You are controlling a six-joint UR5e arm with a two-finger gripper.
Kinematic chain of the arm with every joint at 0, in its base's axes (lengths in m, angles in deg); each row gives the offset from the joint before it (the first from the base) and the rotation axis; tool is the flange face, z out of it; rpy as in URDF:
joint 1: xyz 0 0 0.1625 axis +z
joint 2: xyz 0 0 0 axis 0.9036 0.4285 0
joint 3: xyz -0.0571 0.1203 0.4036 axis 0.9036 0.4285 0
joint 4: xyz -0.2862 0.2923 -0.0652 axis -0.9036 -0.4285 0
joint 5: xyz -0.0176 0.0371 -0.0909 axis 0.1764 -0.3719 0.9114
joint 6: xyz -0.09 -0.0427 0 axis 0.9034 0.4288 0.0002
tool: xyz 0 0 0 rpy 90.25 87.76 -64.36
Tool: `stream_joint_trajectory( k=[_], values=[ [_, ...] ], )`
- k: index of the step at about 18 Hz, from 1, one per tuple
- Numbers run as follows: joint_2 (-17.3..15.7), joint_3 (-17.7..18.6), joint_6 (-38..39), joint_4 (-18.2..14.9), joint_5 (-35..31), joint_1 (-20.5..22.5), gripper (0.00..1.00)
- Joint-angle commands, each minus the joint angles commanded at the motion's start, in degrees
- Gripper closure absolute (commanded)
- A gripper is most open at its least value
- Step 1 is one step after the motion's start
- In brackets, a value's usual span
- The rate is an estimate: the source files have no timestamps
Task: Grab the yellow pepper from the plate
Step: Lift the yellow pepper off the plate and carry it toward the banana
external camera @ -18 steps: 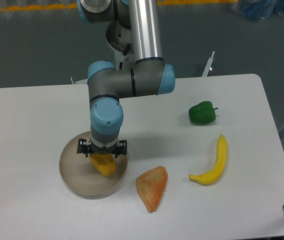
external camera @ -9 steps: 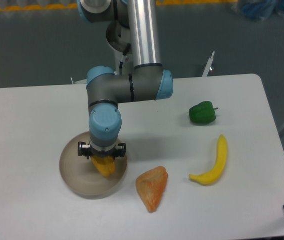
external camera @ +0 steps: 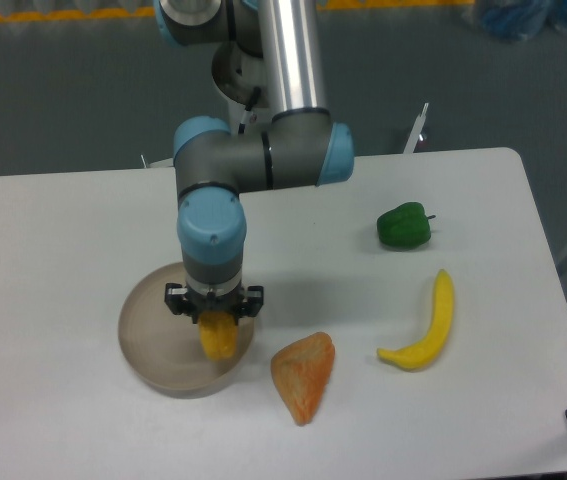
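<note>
1. The gripper [external camera: 216, 322] is pointing straight down over the right part of the plate [external camera: 148, 345], its fingers closing in from either side on the top of the yellow pepper [external camera: 218, 340].
2. The yellow pepper is showing below the gripper body as a small yellow-orange lump, sitting over the plate's right inner area near the rim; whether it is resting on the dish or hanging just clear of it cannot be told from this view.
3. The plate is lying on the white table [external camera: 63, 230] toward the front left, with its bare grey-beige floor showing to the left of the gripper.
4. An orange-red wedge-shaped item [external camera: 304, 375] is lying on the table just beside the plate's right edge, apart from the pepper.
5. A yellow banana [external camera: 424, 325] is lying further right, curving upward, and a green pepper [external camera: 404, 225] is sitting behind it, well apart from the plate.
6. The arm's grey-and-blue wrist [external camera: 212, 228] is standing upright directly above the gripper.
</note>
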Motion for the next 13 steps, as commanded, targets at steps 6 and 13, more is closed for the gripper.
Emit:
stream_joint_trajectory(
  k=[6, 13],
  values=[
    [-3.43, 0.35, -26.78, -0.88, -1.16, 10.89, 0.72],
    [-3.52, 0.35, -58.01, -0.35, -0.10, 22.15, 0.72]
  ],
)
